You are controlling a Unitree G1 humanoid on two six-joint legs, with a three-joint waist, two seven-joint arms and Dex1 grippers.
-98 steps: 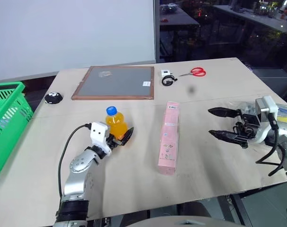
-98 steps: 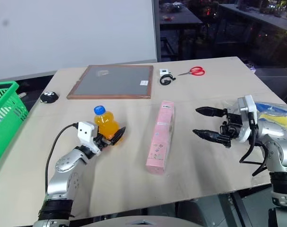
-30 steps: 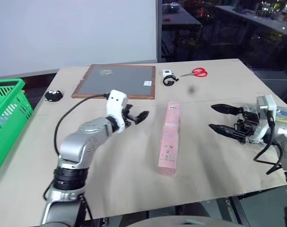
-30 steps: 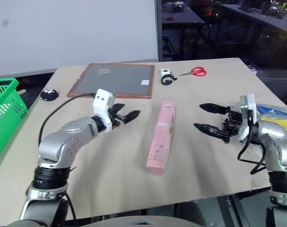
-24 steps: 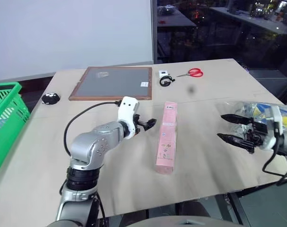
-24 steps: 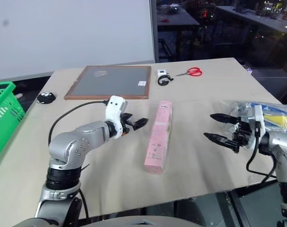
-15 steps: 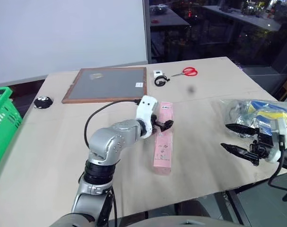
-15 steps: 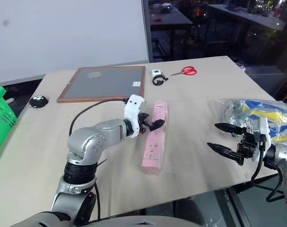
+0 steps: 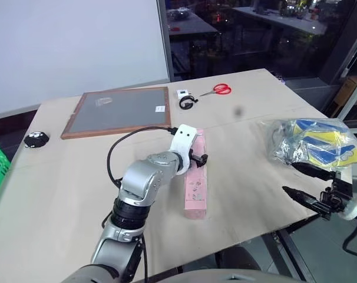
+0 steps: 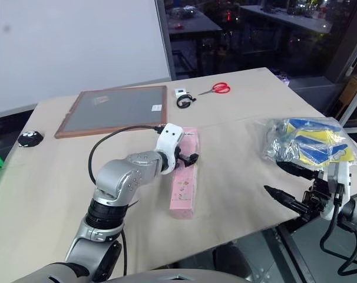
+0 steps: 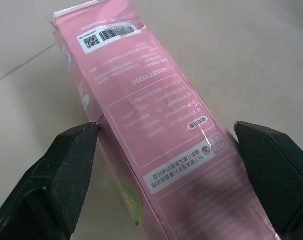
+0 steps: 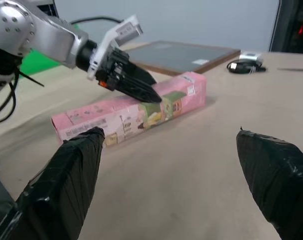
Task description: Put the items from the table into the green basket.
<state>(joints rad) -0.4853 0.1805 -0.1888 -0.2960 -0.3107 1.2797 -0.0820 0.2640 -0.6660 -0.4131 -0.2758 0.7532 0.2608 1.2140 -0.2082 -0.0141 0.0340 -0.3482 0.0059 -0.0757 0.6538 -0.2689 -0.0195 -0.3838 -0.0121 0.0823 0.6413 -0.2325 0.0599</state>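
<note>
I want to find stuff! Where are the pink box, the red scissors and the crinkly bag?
Pink box (image 9: pixel 195 191), left eye view, middle of its top face.
Scissors (image 9: pixel 221 89), left eye view, on the red handles.
Bag (image 10: pixel 308 144), right eye view, on its blue and yellow middle.

Long pink cardboard carton (image 9: pixel 195 180) with a glossy, film-wrapped printed surface; matt, smooth pale wooden worktop (image 9: pixel 66 177); wood-framed board (image 9: pixel 118 110) with a matt grey panel; crinkled, shiny clear plastic bag (image 9: pixel 311 141) at the worktop's right edge; matt black gripper fingers (image 12: pixel 71 182)
</note>
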